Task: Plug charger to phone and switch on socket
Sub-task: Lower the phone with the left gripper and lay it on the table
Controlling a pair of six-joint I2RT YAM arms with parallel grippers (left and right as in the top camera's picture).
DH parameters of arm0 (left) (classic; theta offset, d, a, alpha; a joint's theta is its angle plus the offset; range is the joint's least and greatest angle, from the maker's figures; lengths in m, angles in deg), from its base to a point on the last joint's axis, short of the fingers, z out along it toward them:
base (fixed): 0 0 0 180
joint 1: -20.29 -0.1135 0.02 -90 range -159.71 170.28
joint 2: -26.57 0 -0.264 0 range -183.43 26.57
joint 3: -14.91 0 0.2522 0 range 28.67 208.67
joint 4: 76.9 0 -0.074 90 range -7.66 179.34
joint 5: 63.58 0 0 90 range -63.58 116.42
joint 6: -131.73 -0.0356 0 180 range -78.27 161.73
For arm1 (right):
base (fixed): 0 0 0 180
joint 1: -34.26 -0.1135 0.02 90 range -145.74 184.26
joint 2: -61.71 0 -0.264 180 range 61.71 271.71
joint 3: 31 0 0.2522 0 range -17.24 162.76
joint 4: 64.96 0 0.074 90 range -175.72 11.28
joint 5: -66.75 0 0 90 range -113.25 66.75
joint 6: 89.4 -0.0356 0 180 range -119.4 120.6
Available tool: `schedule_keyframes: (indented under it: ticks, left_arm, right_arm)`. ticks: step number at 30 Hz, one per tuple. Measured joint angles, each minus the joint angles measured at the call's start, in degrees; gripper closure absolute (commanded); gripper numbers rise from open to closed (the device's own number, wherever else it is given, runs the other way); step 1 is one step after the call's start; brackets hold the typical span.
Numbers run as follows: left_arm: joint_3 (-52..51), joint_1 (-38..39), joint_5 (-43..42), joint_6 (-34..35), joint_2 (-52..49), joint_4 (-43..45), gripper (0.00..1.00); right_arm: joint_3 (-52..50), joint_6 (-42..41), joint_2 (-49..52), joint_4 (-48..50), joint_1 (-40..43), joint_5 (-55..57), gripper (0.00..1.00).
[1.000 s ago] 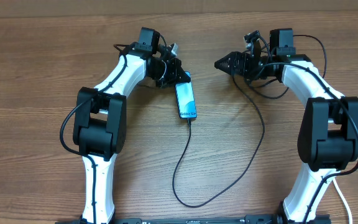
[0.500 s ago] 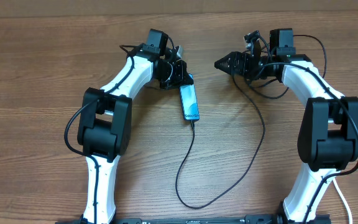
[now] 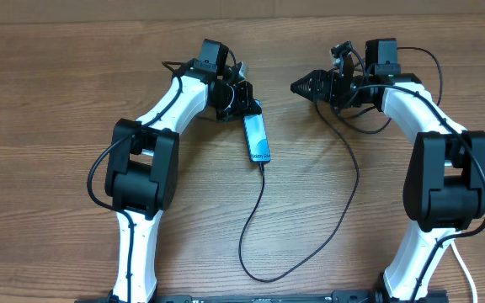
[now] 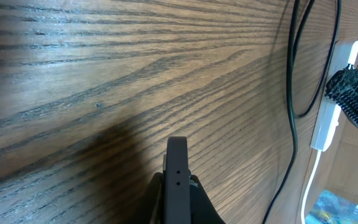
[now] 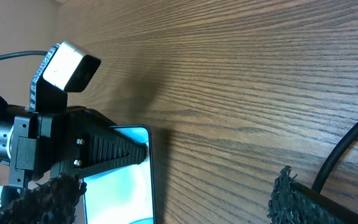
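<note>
The phone [image 3: 258, 139], its blue screen lit, lies slanted at the table's middle. My left gripper [image 3: 242, 103] is shut on its far end. In the left wrist view the phone's dark edge [image 4: 177, 155] stands between the jaws of the left gripper [image 4: 177, 190]. The charger [image 3: 263, 276], a thin black cable, meets the phone's near end, loops toward the front and runs up to the right arm. My right gripper [image 3: 297, 87] hovers open to the right of the phone. Its view shows the screen [image 5: 120, 186]. The white socket [image 4: 334, 93] appears only at the right edge of the left wrist view.
Bare wooden table [image 3: 49, 126] spreads left of the arms. The black cable [image 5: 347, 149] passes close by the right gripper's fingers [image 5: 291, 199]. A white cord [image 3: 463, 273] hangs at the front right corner.
A second ago the left arm shifted slightly right, carrying the phone's far end with it; the phone now slants a little more. Over the last half second nothing moved. The right arm stayed still.
</note>
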Motion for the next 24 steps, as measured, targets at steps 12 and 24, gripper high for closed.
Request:
schedule_keyframes:
  ticks: [12, 24]
  left_arm:
    - [0.00, 0.00, -2.27, 4.28, -2.01, 1.44, 0.96]
    - [0.00, 0.00, -2.05, 5.84, -2.32, 1.46, 0.96]
  right_arm:
    - [0.00, 0.02, 0.00, 0.00, 0.00, -0.02, 0.00]
    - [0.00, 0.04, 0.00, 0.02, 0.00, -0.02, 0.00]
